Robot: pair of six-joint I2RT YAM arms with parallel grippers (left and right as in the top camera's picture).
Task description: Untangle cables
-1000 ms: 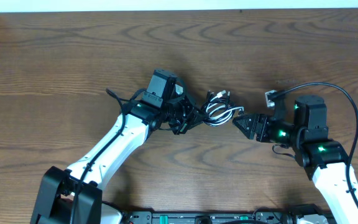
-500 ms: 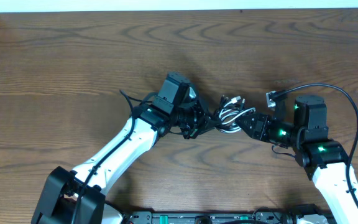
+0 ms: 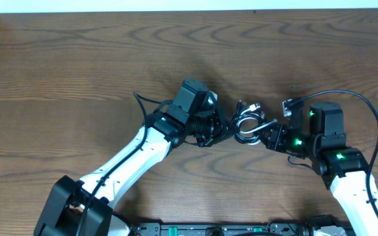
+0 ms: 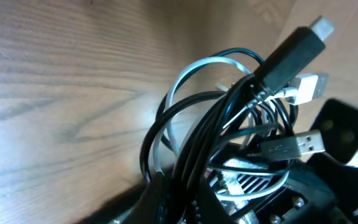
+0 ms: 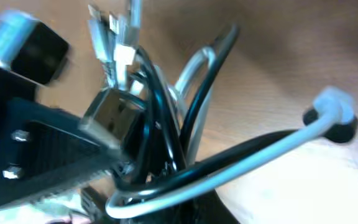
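The cables (image 3: 247, 122) form one small tangle of thin black cords and one white cord, held well above the wooden table between the two grippers. My left gripper (image 3: 222, 132) is shut on the tangle's left side. My right gripper (image 3: 266, 134) is shut on its right side. In the left wrist view the cables (image 4: 229, 118) rise out of the jaws at the bottom, with several USB plugs (image 4: 294, 146) sticking out to the right. Black loops and a white strand (image 5: 229, 177) cross just in front of the jaws in the right wrist view.
The right arm's own thick black wire (image 3: 366, 105) arcs over its wrist, with a small connector (image 3: 287, 103) at its end. The table's far edge (image 3: 189, 10) runs along the top. Bare wood (image 3: 77, 59) lies left and behind.
The left gripper has carried the tangle to the right toward the right arm. The right gripper was open beside the tangle and has now shut on it.
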